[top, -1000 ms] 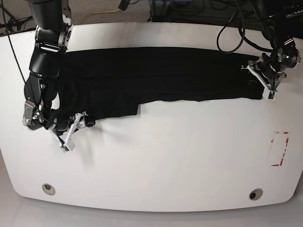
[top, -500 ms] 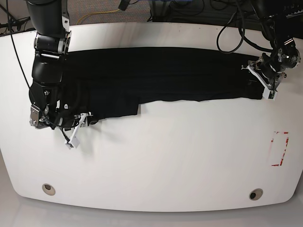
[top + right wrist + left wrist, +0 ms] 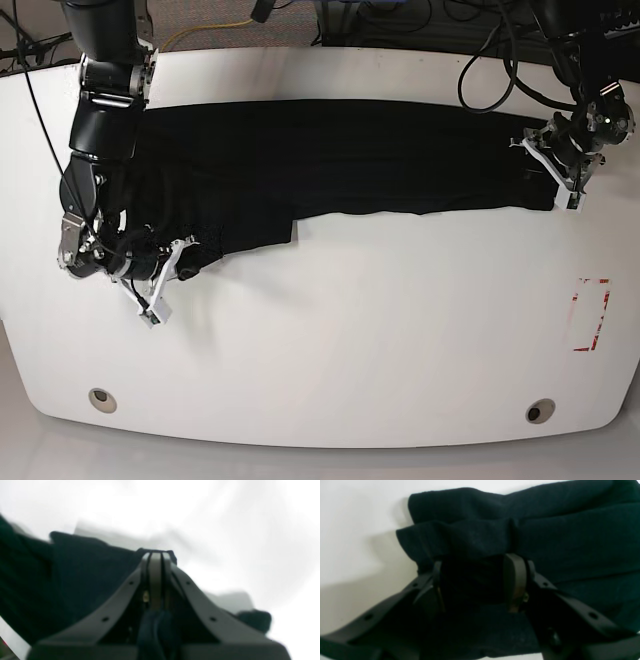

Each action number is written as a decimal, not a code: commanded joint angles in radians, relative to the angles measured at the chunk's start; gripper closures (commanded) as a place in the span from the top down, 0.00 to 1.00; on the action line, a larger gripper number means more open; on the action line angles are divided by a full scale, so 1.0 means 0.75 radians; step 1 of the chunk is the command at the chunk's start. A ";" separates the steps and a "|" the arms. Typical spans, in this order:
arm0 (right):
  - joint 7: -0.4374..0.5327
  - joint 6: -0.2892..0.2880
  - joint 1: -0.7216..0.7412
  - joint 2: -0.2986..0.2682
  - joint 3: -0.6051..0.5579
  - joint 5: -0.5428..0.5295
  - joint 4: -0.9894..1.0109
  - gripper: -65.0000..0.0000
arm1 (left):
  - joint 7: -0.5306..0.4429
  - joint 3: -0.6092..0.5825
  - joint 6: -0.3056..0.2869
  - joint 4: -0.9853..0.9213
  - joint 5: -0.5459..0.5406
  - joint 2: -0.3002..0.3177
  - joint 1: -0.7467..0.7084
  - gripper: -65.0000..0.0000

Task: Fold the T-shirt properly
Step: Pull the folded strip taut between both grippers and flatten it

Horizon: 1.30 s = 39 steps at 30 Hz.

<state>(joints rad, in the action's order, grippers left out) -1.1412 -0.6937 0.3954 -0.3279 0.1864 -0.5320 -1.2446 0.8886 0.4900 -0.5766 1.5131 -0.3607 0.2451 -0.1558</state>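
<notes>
Across the far half of a white table point(image 3: 380, 330), a black T-shirt point(image 3: 340, 160) lies in a long band. The left gripper point(image 3: 477, 580) has its fingers spread, with bunched fabric lying between them. The right gripper point(image 3: 155, 580) is pinched closed on a thin fabric fold.

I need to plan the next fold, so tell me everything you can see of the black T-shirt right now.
The plain black soft-fabric T-shirt lies stretched in a long band across the far half of the white table, already folded lengthwise, with no print showing. Its near edge steps down on the base view's left, where a wider flap hangs lower. The right gripper is shut on fabric at that lower left corner. The left gripper straddles the bunched, layered hem at the opposite end, its fingers apart around the cloth.
</notes>
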 commanded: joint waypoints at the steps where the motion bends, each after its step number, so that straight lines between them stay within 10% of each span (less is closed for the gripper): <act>1: -0.094 -0.006 -0.052 0.004 0.109 -0.020 -0.201 0.00 | 0.035 0.000 0.005 0.003 0.030 0.014 -0.004 0.42; 8: -0.292 -0.006 -0.258 0.047 0.303 -0.028 -0.574 0.00 | 0.035 -0.004 0.005 0.001 0.032 0.014 -0.004 0.43; 39: -0.329 -0.006 -0.923 0.045 0.583 -0.415 -0.819 0.00 | 0.033 -0.043 0.003 -0.126 0.030 0.020 0.051 0.43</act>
<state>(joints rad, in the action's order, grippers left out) -1.4010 -0.6964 -0.3027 -0.2745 0.6163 -0.8318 -1.8656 0.8467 0.4625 -0.5755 1.4189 -0.3744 0.2558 -0.1108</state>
